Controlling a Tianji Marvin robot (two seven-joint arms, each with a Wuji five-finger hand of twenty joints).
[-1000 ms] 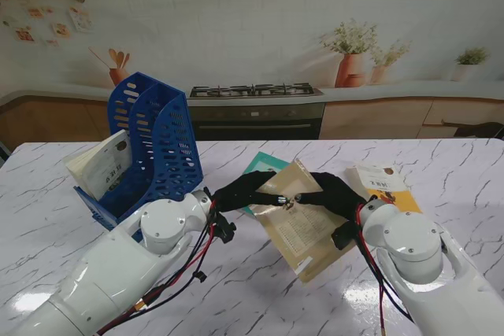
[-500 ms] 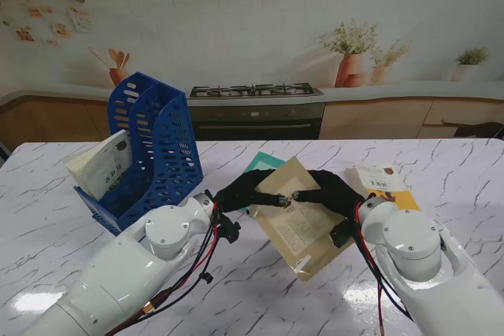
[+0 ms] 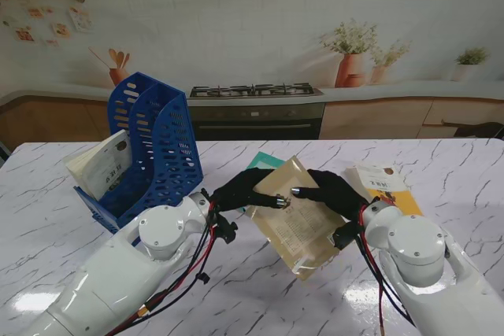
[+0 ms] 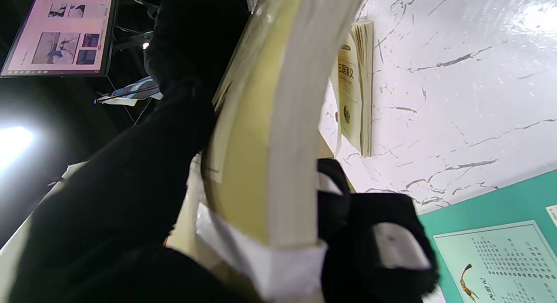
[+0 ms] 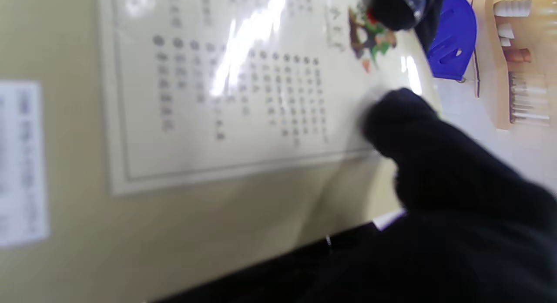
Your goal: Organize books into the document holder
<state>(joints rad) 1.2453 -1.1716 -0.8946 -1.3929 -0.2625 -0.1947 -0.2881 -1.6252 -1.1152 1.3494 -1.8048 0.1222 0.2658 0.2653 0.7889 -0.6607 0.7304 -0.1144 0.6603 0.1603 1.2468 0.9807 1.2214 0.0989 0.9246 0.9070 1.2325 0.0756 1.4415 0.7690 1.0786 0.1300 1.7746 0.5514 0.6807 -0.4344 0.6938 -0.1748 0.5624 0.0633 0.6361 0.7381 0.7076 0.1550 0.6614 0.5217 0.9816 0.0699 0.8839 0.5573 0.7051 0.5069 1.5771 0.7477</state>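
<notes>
Looking down from the stand: tan book (image 3: 295,214) was tilted above the desk (image 3: 236,289), left hand (image 3: 240,188) clamped on it, right hand opening on it, blue document holder (image 3: 153,147) well left.

Left wrist: book bowed under grip, so a limp, glossy paperback, likely slippery; better held near the spine.

Right wrist: cover print blurred, unreadable.
</notes>
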